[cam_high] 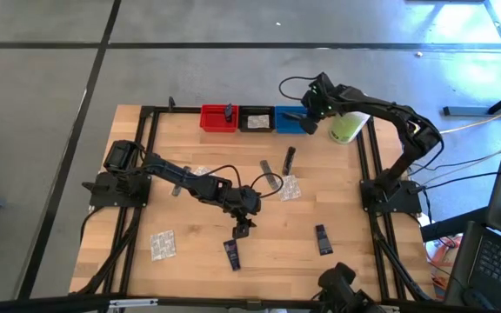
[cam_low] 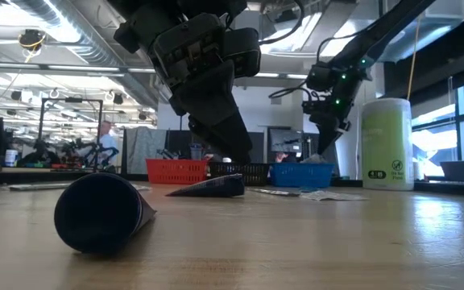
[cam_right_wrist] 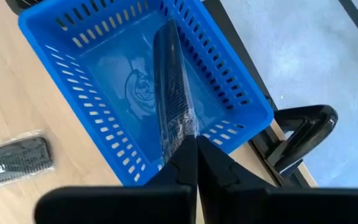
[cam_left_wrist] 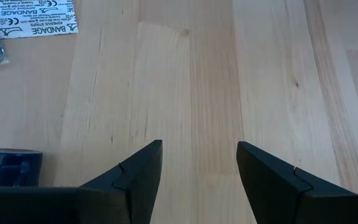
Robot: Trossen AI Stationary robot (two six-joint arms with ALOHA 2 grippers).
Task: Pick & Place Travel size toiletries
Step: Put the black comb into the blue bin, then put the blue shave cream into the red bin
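Three small bins stand in a row at the far edge of the counter (cam_high: 190, 226): a red bin (cam_high: 217, 118), a black bin (cam_high: 256, 119) and a blue bin (cam_high: 290, 120). From above, a dark item stands up out of the red bin and pale contents show in the black one. The right hand (cam_high: 308, 119) hangs over the blue bin, its fingers shut on a wrapped black comb (cam_right_wrist: 171, 87) whose free end points down into the bin; its floor, as far as the wrist view shows it, is bare. Beside that bin stands a pale-green cylindrical container (cam_high: 346, 127).

The left hand (cam_high: 243, 228) is low over the middle of the counter, fingers apart with bare wood between them and nothing held. Its wrist view shows the print on a bandage packet (cam_left_wrist: 36, 17) and the end of a navy tube (cam_left_wrist: 10, 168) lying beside one finger. The right wrist view shows another wrapped comb (cam_right_wrist: 14, 160) lying on the wood just outside the blue bin.

The overhead view shows the remaining toiletries scattered: a dark tube (cam_high: 232, 254) near the front, another tube (cam_high: 322, 239) to the right, a white packet (cam_high: 163, 245) at front left, another packet (cam_high: 290, 188) mid-counter.

The counter is pale wood in a black frame on a grey concrete floor. The low view looks into a workshop with ceiling ducts, desks and a person far back.
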